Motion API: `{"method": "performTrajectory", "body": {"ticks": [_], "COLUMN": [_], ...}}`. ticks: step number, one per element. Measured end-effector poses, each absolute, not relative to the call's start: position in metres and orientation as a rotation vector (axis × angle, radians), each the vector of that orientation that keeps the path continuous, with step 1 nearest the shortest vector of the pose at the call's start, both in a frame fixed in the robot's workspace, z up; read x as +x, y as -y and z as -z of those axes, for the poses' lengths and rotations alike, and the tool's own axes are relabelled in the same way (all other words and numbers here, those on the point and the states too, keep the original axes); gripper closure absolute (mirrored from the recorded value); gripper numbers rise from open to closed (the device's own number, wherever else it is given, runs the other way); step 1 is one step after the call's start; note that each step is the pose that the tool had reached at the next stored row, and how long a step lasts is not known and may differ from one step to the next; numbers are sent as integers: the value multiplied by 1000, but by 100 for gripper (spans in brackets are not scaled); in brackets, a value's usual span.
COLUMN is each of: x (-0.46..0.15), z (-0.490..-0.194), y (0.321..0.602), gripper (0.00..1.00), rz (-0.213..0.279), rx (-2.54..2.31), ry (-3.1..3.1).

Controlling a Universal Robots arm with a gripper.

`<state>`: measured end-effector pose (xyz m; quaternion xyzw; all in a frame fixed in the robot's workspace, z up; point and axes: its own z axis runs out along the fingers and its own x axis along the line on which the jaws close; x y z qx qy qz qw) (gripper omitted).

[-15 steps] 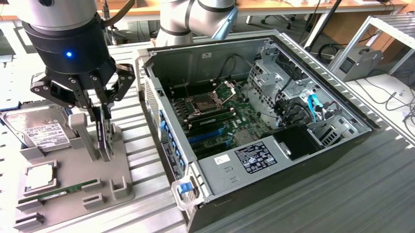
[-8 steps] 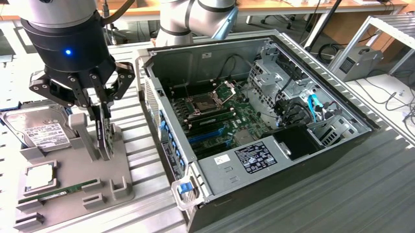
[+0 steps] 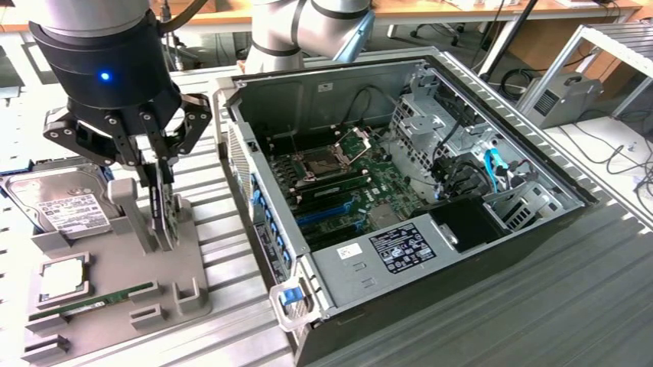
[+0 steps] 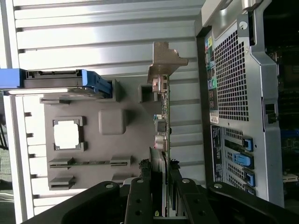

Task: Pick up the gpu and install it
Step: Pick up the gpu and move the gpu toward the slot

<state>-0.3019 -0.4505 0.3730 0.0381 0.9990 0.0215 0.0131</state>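
The gpu (image 3: 164, 218) stands on edge in a slot of the grey holder tray (image 3: 112, 306), on the exterior view's left. In the wrist view the gpu (image 4: 164, 116) is seen edge-on, its silver end bracket (image 4: 164, 60) at the far end. My gripper (image 3: 153, 180) reaches down over the card's upper edge, its fingers (image 4: 139, 196) pressed against both faces, shut on it. The card still sits in its slot. The open computer case (image 3: 408, 191) lies on its side to the tray's right, its motherboard with blue slots (image 3: 326, 214) exposed.
The tray (image 4: 112, 122) also carries a silver hard drive (image 3: 56, 202) with a white label, a CPU (image 3: 63, 279) and a thin green RAM stick (image 3: 92, 302). The case's perforated rear wall (image 4: 233, 93) stands close beside the card. The table is ribbed metal.
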Motion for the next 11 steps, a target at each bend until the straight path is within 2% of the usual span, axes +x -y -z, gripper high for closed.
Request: {"method": "performTrajectory", "body": {"ticks": [11], "x": [-302], "z": [-377], "y": [451], "gripper": [74], "rz": [-67], "rx": [119], "ry": [-3112]}}
